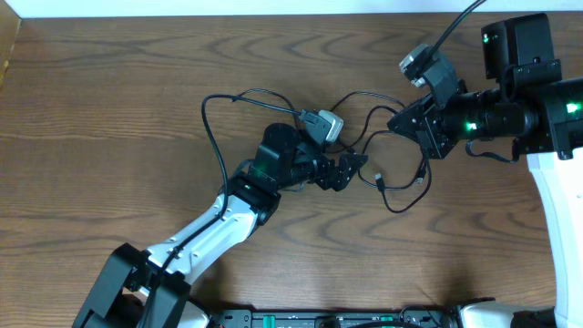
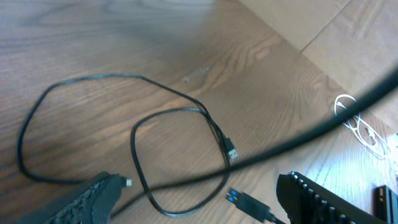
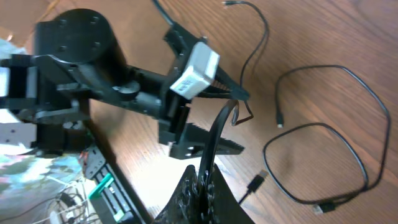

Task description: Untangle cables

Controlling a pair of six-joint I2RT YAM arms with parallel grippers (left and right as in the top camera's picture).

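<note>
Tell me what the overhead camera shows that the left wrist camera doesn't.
Only overhead: the left arm and right arm, with the right gripper shut on a black cable. Only left wrist: a white cord on the table near its edge. Both: the open left gripper, loose black loops with plugs, and the wooden table.

Overhead top-down, wrist views close, sharing cables [image 2: 93,76]

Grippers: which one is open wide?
The left gripper: its jaws stand far apart. The right gripper is different, pinched shut on a black cable.
</note>
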